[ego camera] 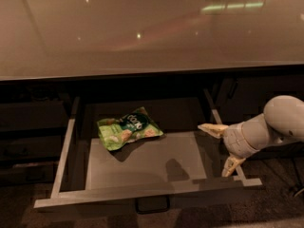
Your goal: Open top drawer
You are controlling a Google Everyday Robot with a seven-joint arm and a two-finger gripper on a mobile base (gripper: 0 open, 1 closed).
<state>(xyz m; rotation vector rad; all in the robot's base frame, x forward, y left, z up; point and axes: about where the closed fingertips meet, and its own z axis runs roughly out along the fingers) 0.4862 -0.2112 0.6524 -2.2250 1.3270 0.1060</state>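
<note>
The claw [222,147] hangs at the right side of the drawer [147,161], its two pale fingers [212,128] spread apart and gripping nothing. One finger reaches in over the right rail [214,114]; the other points down near that rail's front end. The white arm [280,122] comes in from the right edge. The drawer stands pulled well out under the glossy table [142,32], grey floor showing. A green bag [128,129] lies toward its back left. The handle [152,204] sits mid-front, low.
</note>
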